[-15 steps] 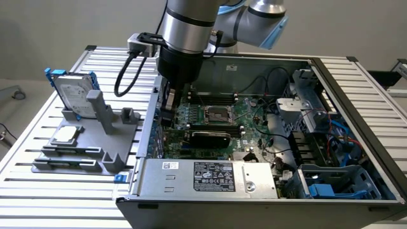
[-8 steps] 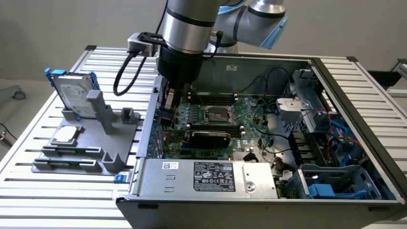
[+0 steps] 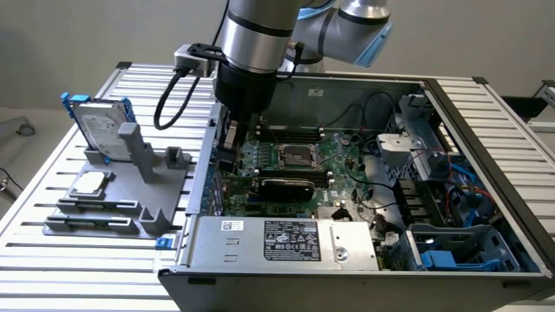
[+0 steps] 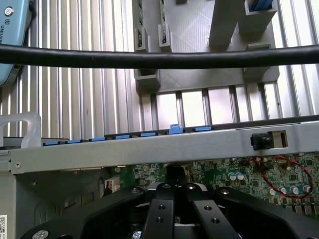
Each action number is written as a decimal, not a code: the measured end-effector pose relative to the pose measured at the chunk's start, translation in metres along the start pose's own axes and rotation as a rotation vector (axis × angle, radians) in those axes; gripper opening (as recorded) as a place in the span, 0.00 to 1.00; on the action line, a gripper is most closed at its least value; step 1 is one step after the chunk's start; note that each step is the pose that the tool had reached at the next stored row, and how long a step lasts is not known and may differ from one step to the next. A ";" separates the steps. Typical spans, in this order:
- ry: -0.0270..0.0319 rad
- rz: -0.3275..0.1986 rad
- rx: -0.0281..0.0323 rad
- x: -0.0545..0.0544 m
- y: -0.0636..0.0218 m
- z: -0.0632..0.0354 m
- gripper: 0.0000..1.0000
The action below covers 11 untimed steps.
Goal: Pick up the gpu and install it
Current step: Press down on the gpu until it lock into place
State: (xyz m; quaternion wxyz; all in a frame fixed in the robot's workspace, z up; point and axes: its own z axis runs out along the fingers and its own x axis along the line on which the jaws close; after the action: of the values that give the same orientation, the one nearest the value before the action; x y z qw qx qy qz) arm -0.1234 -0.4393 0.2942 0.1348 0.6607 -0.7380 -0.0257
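The arm reaches straight down, its pincer (image 4: 174,191) with fingers drawn together.

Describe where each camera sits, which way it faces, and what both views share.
Exterior view: off the arm, raised, looking down at the open grey computer case on the slatted table; the silver arm shows, its black pincer inside the case.
Wrist view: on the wrist, looking along the pincer at the green motherboard.
Shared: pincer, motherboard, case wall, grey parts holder.
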 end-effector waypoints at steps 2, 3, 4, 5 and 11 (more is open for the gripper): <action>0.0000 0.000 -0.0002 0.000 0.0001 -0.0007 0.11; -0.0003 0.000 -0.0002 0.000 0.0002 -0.0009 0.11; -0.0006 0.000 0.0000 0.000 0.0002 -0.0010 0.11; -0.0006 0.000 -0.0001 0.000 0.0002 -0.0011 0.11; -0.0022 0.001 -0.0010 0.000 0.0002 -0.0012 0.11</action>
State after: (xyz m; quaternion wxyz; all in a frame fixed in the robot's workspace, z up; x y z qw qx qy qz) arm -0.1233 -0.4391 0.2954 0.1344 0.6603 -0.7384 -0.0268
